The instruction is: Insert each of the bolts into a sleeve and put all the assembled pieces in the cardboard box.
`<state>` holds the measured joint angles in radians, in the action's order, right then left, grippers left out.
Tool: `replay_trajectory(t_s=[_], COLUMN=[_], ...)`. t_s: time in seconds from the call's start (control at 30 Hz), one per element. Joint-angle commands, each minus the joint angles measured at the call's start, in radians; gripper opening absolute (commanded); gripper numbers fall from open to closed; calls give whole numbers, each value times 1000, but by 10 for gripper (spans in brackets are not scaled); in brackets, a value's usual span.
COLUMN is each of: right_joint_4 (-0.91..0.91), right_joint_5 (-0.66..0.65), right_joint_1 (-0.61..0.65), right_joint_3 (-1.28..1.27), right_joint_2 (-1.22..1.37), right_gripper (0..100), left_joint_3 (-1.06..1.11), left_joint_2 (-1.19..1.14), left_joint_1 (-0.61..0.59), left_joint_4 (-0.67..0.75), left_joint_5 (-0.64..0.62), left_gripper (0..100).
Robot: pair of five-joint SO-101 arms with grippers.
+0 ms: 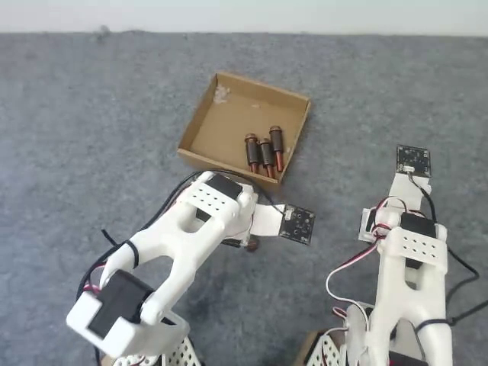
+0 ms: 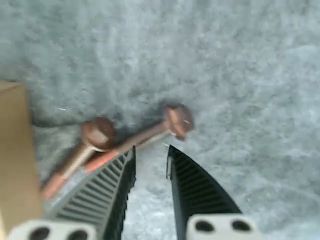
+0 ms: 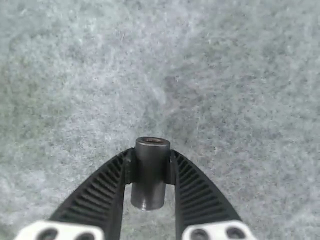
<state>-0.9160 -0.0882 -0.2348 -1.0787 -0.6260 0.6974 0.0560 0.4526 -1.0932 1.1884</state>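
Observation:
Two copper bolts lie on the grey carpet beside the cardboard box (image 1: 263, 88): one bolt (image 2: 172, 121) with its head toward open carpet, the other bolt (image 2: 97, 134) closer to the box wall (image 2: 12, 150). My left gripper (image 2: 151, 150) is open just above the first bolt's shaft, holding nothing. In the high view a bolt's end (image 1: 252, 244) peeks out under the left arm (image 1: 206, 221). My right gripper (image 3: 151, 155) is shut on a dark sleeve (image 3: 150, 175), held upright with its bore facing up. Three assembled pieces (image 1: 264, 152) lie in the box.
The right arm (image 1: 412, 244) stands to the right of the box over bare carpet. The box's front wall (image 1: 229, 164) is close to the left arm's wrist. Grey carpet stretches on all sides, with a pale wall edge at the far back.

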Motion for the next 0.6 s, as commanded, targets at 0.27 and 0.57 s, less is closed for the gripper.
replay_trajectory(t_s=[0.27, 0.57], right_joint_4=[21, 22], right_joint_5=[-17, -18], right_joint_1=[-8, -8], right_joint_3=[35, 35], right_joint_2=[-38, -38], right_gripper=[7, 7], left_joint_3=[-165, -202], left_joint_2=[-169, -199], left_joint_1=[20, 38], left_joint_4=[-46, -100], left_joint_5=[12, 35], left_gripper=[98, 97])
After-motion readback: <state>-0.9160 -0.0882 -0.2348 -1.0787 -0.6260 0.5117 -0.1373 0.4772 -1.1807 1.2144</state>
